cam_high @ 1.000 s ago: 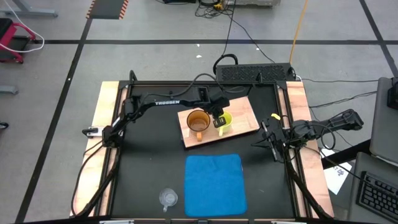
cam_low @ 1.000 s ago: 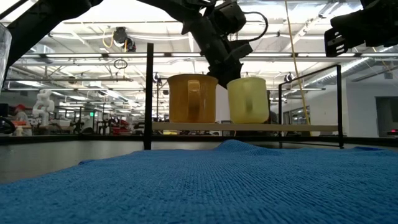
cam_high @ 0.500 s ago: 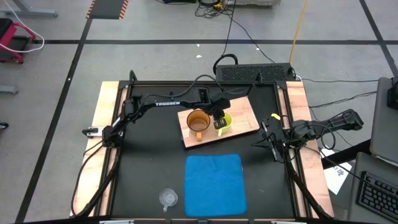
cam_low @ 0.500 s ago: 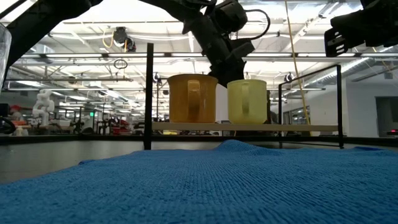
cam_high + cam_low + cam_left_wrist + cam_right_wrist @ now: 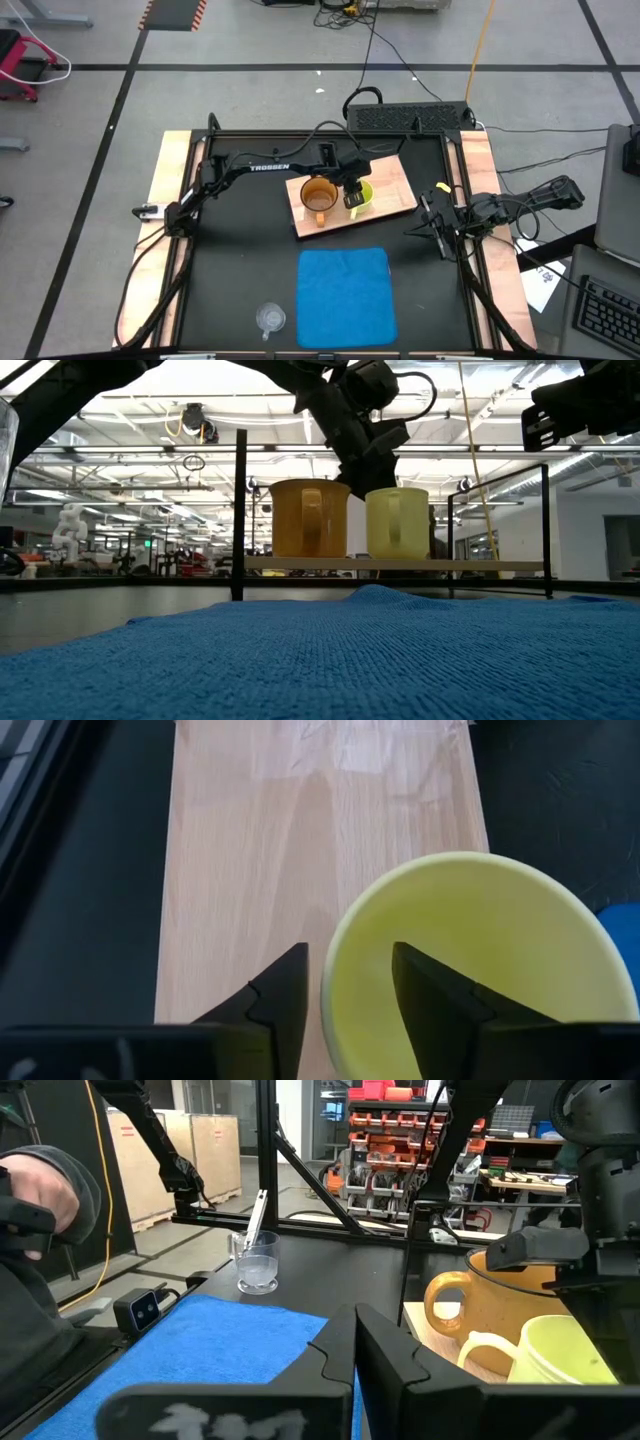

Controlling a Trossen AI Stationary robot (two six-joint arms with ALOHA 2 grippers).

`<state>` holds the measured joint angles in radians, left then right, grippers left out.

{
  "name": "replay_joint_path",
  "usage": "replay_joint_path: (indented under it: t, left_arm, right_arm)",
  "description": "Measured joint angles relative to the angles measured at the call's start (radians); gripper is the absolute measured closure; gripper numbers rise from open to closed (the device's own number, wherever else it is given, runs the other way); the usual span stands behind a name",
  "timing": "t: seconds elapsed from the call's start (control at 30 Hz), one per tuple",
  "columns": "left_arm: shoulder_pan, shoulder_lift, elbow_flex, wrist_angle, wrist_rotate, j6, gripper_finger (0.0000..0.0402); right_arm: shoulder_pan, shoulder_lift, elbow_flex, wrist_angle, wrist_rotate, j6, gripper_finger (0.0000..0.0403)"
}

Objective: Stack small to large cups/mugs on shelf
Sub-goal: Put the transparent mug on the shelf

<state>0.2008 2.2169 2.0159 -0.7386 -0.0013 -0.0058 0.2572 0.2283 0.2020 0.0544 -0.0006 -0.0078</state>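
The yellow mug (image 5: 362, 196) stands upright on the light-wood shelf (image 5: 396, 176), right beside the amber mug (image 5: 318, 196). My left gripper (image 5: 348, 982) comes down from above, open. One finger is outside the yellow mug's rim (image 5: 330, 970) and one is inside, and neither is touching it. The clear cup (image 5: 270, 318) stands on the black table near its front edge, left of the blue mat (image 5: 345, 295). My right gripper (image 5: 436, 232) waits shut near the table's right edge.
A black post frame (image 5: 240, 510) rings the table. The shelf has bare wood (image 5: 240, 870) beyond the yellow mug. In the right wrist view a person's sleeve (image 5: 40, 1190) shows beyond the table. A power strip (image 5: 410, 115) lies behind the far edge.
My left gripper has opened and let go of the yellow mug's rim. The mug has settled a little lower and now stands level on the shelf beside the amber mug. The gripper stays over the rim.
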Motion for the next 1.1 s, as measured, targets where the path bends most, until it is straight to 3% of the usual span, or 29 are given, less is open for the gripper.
replay_joint_path:
  t: [0.63, 1.1]
  left_arm:
    - [0.0, -0.003, 0.006, -0.009, 0.0, -0.011, 0.0252]
    - [-0.011, -0.008, 0.201, -0.151, 0.0, 0.016, 0.0252]
  right_arm:
    - [0.0, 0.0, 0.0, 0.0, 0.0, 0.0, 0.0403]
    - [0.0, 0.0, 0.0, -0.007, 0.0, 0.004, 0.0403]
